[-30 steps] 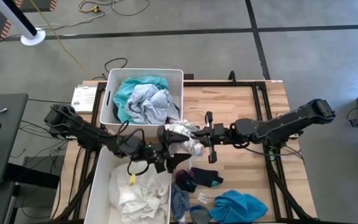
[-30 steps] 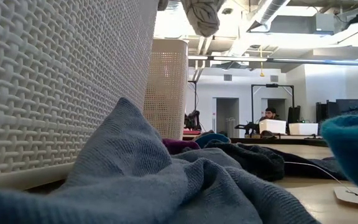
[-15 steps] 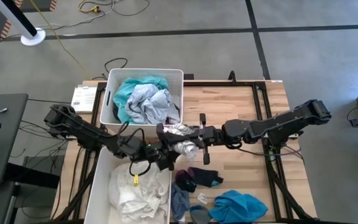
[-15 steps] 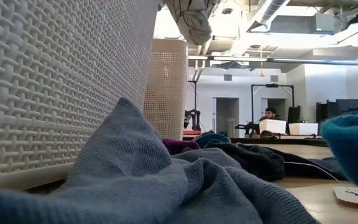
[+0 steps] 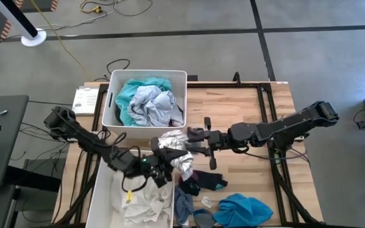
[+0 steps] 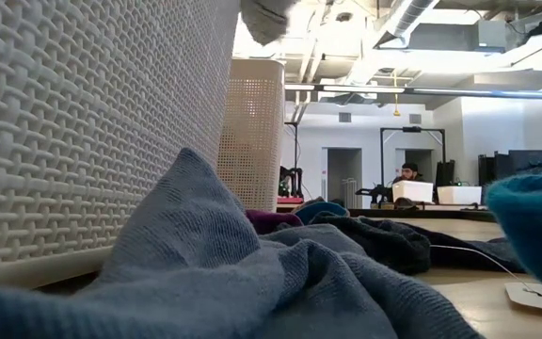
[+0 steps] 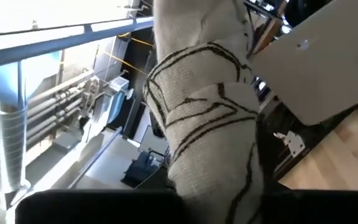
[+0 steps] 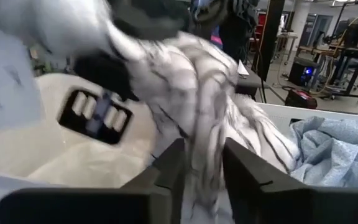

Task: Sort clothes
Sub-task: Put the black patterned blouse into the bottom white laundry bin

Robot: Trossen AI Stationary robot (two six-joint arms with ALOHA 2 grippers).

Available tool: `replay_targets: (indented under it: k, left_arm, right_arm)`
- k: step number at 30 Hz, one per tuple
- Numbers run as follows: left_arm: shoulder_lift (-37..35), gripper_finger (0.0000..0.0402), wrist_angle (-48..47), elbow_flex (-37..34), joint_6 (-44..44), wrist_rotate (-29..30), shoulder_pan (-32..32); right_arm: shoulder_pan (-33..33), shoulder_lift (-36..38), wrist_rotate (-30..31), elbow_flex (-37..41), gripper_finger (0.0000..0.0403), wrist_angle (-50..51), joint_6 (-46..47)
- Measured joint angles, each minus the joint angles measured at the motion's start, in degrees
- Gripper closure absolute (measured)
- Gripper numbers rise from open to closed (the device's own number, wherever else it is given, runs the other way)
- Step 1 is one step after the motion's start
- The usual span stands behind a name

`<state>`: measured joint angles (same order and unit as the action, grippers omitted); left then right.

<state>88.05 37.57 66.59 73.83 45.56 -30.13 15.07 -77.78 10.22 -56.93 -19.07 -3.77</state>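
High view: white patterned garment (image 5: 175, 151) hangs between both arms above the surface, left gripper (image 5: 160, 166) fingers pinching it, right gripper (image 5: 192, 140) fingers parted around it, apparently a handover toward the near bin (image 5: 100, 190).

High view: overhead, facing straight down, far enough to take in the whole table (image 5: 246, 107) and both white bins.

Low view: at table-top height, level, pressed close to a bin wall (image 6: 83, 122) and grey fabric (image 6: 252, 273), room beyond.

Left wrist view: very close on a white dark-lined garment (image 7: 210, 124), tilted up toward the ceiling.

Right wrist view: close on that same garment (image 8: 197, 93). High view shares it too (image 5: 173, 144).
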Motion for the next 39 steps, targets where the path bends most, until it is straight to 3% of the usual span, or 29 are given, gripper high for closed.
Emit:
replay_targets:
  k: [9,15,19,27,32,39]
  left_arm:
    - [0.02,0.0367,-12.70,8.70,1.76,9.68,-6.56]
    - [0.02,0.0367,-25.83,15.43,-5.29,15.70,-11.42]
    - [0.02,0.0367,-40.29,20.41,-16.86,18.34,-14.66]
    - [0.02,0.0367,-72.62,28.08,-49.17,18.67,-18.63]
    - [0.00,0.0367,-85.93,29.31,-66.68,11.87,-19.26]
    - [0.02,0.0367,-93.57,28.81,-79.92,3.84,-19.24]
  right_arm:
    - [1.68,-0.04,0.98,0.04,0.0174,3.72,-0.52]
    - [3.57,0.70,2.15,0.09,0.0160,8.67,1.06]
    - [5.28,2.78,2.17,0.09,0.0168,12.37,3.81]
    - [9.85,6.24,2.27,0.09,0.0187,21.71,7.87]
    - [12.03,6.63,2.27,0.09,0.0193,27.70,11.18]
    - [13.78,6.50,2.27,0.11,0.0199,34.57,15.12]
